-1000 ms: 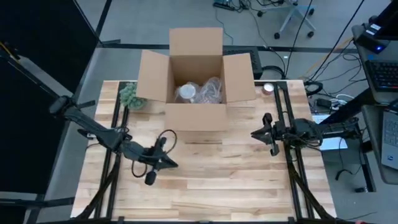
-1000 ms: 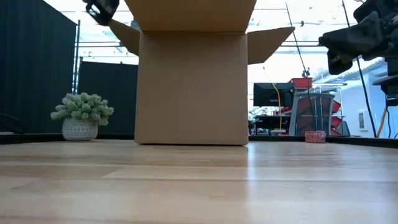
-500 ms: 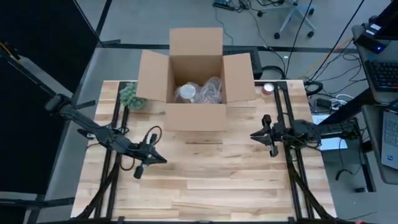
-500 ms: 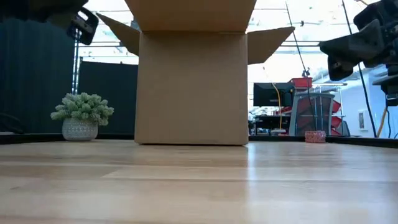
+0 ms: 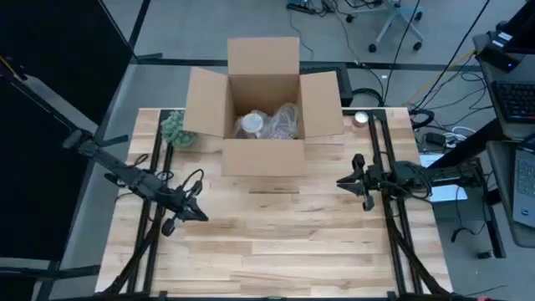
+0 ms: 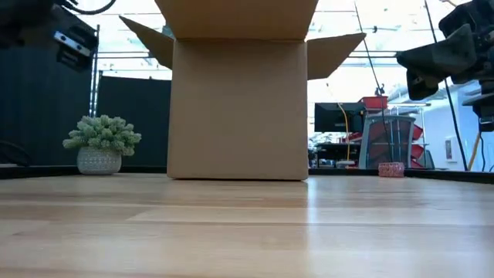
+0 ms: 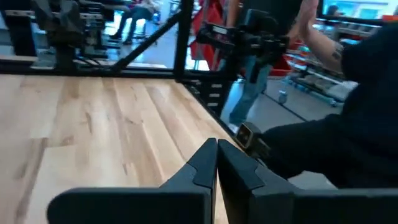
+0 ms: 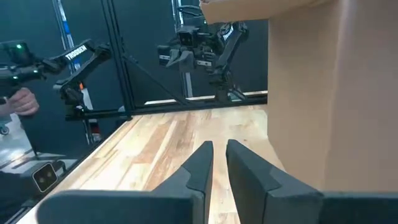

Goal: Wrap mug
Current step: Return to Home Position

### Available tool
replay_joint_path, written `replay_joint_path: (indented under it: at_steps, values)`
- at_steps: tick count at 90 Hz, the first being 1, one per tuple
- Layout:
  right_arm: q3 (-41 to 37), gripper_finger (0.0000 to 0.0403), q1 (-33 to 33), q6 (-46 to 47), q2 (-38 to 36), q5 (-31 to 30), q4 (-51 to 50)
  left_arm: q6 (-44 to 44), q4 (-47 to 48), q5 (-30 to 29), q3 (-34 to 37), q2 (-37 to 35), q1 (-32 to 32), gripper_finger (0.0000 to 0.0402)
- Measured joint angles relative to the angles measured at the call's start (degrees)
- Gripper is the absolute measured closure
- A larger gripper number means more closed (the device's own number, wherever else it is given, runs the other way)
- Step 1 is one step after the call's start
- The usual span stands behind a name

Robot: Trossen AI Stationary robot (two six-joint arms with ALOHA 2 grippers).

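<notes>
From above, a square cardboard box (image 5: 263, 155) stands open at the far edge of the pale plank tabletop (image 5: 276, 242), its four flaps spread. Crinkly clear bubble-wrapped bundles (image 5: 284, 123) lie side by side inside it. The left hand (image 5: 199, 216) hangs over the tabletop's left side and the right hand (image 5: 341, 180) over its right.

At tabletop level, the box's plain flat wall fills the middle, with a bushy green plant (image 6: 101, 132) in a round pale pot beside it.

The left wrist view shows dark tapered fingers (image 7: 202, 165) pressed together, empty.

In the right wrist view, the fingers (image 8: 199, 165) stand a narrow gap apart, empty.
</notes>
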State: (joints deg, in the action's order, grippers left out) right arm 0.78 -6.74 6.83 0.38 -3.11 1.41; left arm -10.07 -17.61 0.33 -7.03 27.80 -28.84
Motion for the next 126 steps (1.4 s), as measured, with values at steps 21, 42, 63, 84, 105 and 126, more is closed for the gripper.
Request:
replay_joint_path:
  at_steps: [21,42,63,84,105,126]
  values:
    - [0.0,0.0371,0.0,0.0,0.0,0.0,0.0,1.3,0.7,0.3,1.0,-4.4,0.0,0.0402]
    - [0.0,0.0371,0.0,0.0,0.0,0.0,0.0,2.8,4.0,0.6,1.0,-6.6,1.9,0.0402]
    - [0.0,0.0371,0.0,0.0,0.0,0.0,0.0,3.3,8.1,0.7,1.0,-9.2,6.4,0.0402]
    - [0.0,0.0371,0.0,0.0,0.0,0.0,0.0,3.3,9.5,4.3,1.0,-13.2,10.8,0.0402]
    - [0.0,0.0371,0.0,0.0,0.0,-0.1,0.0,4.5,11.2,8.3,0.9,-17.5,12.4,0.0402]
    - [0.0,0.0371,0.0,0.0,0.0,0.0,0.0,4.5,15.6,8.4,0.9,-20.6,13.6,0.0402]
